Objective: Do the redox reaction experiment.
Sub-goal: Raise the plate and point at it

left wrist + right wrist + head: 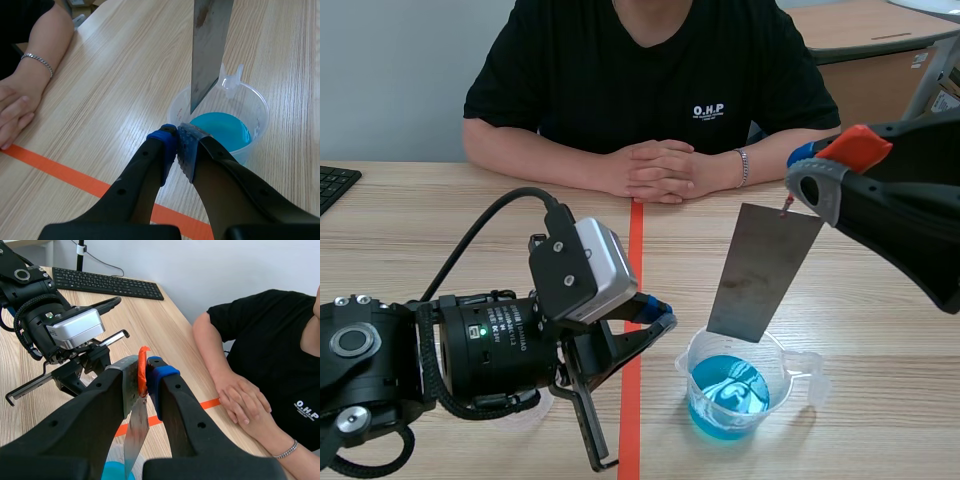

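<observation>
A clear plastic beaker holding blue liquid stands on the table right of the tape line. A grey metal strip hangs tilted over it, its lower end still above the beaker's rim. My right gripper is shut on an orange-red clip from which the strip hangs. My left gripper is shut on nothing, raised over the table to the left of the beaker.
A person sits across the table with hands clasped on its far edge. A black keyboard lies at the far left. An orange tape line runs down the table's middle.
</observation>
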